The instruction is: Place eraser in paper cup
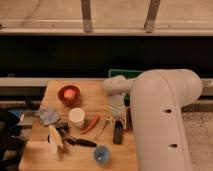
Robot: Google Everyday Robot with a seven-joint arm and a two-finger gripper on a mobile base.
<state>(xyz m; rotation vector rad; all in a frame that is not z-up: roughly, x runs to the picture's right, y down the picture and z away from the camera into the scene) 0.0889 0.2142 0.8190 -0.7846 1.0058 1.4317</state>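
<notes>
The step in hand is the grasp. The gripper (117, 121) is down on the worktop (92, 92), just right of centre, with its jaws together on the far end of the eraser (118, 135). The eraser lies flat with its length running near to far. The paper cup (76, 116) stands upright to the left, well apart from it, with a reddish stick-like thing (91, 123) between them. The next move calls for a lift, a carry left over that reddish thing, and a release above the cup's mouth. The eraser looks long for the cup and may stand out of it.
</notes>
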